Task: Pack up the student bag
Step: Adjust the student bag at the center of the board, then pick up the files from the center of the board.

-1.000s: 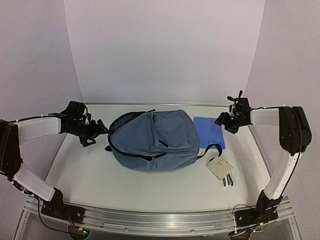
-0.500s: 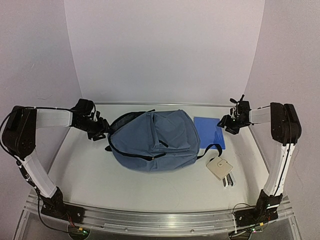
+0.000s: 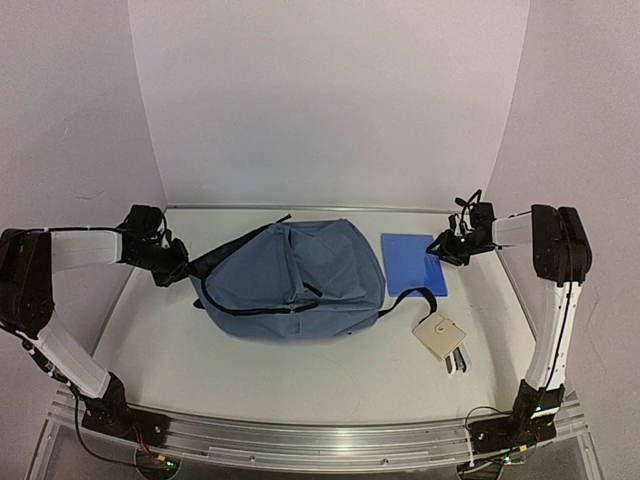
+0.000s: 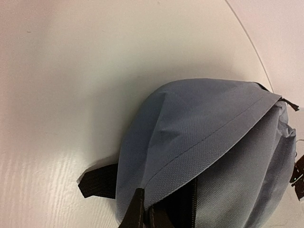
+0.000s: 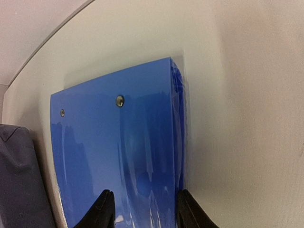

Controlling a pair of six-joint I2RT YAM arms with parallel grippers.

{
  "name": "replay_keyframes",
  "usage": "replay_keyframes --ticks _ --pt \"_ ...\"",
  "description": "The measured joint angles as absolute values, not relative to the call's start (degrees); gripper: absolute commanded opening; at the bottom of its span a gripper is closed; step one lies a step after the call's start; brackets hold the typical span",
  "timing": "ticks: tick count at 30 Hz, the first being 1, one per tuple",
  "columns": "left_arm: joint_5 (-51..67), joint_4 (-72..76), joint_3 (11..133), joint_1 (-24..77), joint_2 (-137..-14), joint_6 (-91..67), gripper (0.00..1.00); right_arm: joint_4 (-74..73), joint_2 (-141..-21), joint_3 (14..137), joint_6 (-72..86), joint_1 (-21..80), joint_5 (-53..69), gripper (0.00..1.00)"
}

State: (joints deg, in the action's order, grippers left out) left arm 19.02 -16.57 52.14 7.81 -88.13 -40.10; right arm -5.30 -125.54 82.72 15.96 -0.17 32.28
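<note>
We see the student bag [image 3: 290,285] lying on its side in the middle of the desk [image 3: 300,380], its slate-blue body slumped and soft, and its open mouth turned toward the left edge. Our left hand [image 3: 178,268] is at that mouth. In the left wrist view its dark fingers [image 4: 137,213] are pressed together on the fabric lip just beside the zipper, so this hand is clamped on the bag's rim, with no gap showing between them. The fold of cloth it holds rises in a ridge from the fingers, and a short black webbing tab [image 4: 97,180] sticks out from under the bag onto the white surface. Along the bag's front a dark zipper line [image 3: 262,310] runs near its lower edge, and a long black strap [image 3: 412,298] loops out from the right end. Just beside that end lies a flat bright-blue notebook [image 3: 413,262], close to the bag. Our right hand [image 3: 442,248] hovers at the notebook's far right edge. In its own camera the two fingers stand partway apart, one over the glossy cover and one at the notebook's side edge, and we cannot tell whether they touch it. Nearer to us, a small beige pouch [image 3: 438,336] rests on a white object [image 3: 458,362].
</note>
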Motion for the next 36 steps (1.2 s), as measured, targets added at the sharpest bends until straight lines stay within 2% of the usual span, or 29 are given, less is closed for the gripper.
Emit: replay_keyframes --ticks 9,20,30,36 --pt "17.2 -18.0 48.8 2.6 -83.1 -40.6 0.0 -5.3 -130.2 88.0 14.4 -1.9 39.0 0.4" --pt "17.4 -17.9 48.6 2.6 -83.2 -41.0 0.0 -6.7 -135.3 92.4 11.6 -1.9 51.5 0.13" --pt "18.6 -17.3 48.6 2.6 -85.1 -41.0 0.0 -8.1 -136.9 93.2 10.8 -1.2 58.8 0.11" --pt "19.8 -16.9 48.7 2.6 -86.9 -40.9 0.0 -8.5 -137.3 94.0 10.7 1.7 61.6 0.13"
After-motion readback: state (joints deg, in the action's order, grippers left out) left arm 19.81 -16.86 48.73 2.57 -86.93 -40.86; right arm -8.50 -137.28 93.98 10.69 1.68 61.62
